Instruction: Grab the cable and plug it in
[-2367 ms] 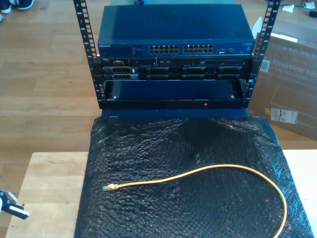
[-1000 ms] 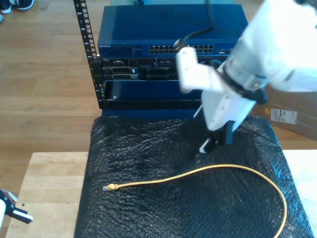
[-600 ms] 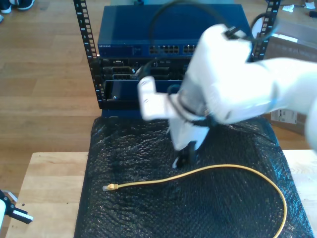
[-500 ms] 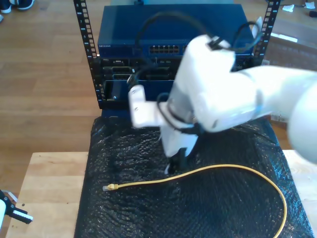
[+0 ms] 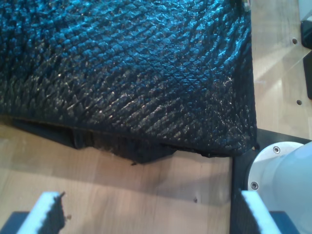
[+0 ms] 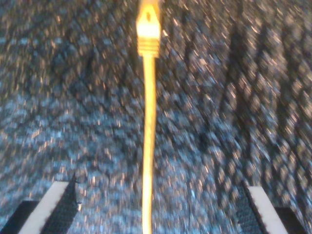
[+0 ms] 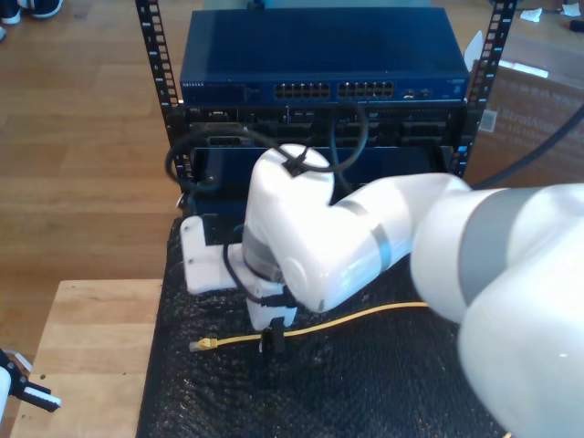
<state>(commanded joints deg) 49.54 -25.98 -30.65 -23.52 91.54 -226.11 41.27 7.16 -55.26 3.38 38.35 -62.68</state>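
The yellow cable (image 7: 365,315) lies on the black bubble-wrap mat (image 7: 383,392), its plug (image 7: 203,345) pointing toward the exterior view's left. My second gripper (image 7: 271,341) hangs low over the cable just behind the plug. In the second wrist view it (image 6: 156,195) is open, and the cable (image 6: 147,146) runs straight between its two fingers (image 6: 53,204) to the plug (image 6: 147,27) ahead. I cannot tell whether the fingers touch the mat. My first gripper (image 5: 151,209) is open with nothing in it, over bare wooden tabletop (image 5: 122,185) by a corner of the mat (image 5: 146,73).
Beyond the mat stands a rack with a blue network switch (image 7: 319,55); its rows of ports (image 7: 333,90) face me. A cardboard box (image 7: 538,146) stands at the exterior view's right. The bulky white arm (image 7: 411,255) covers much of the mat. A white arm base (image 5: 285,165) is beside my first gripper.
The second arm swept in from the exterior view's right, crossed the mat leftward and came down over the cable near its plug. The cable has not moved.
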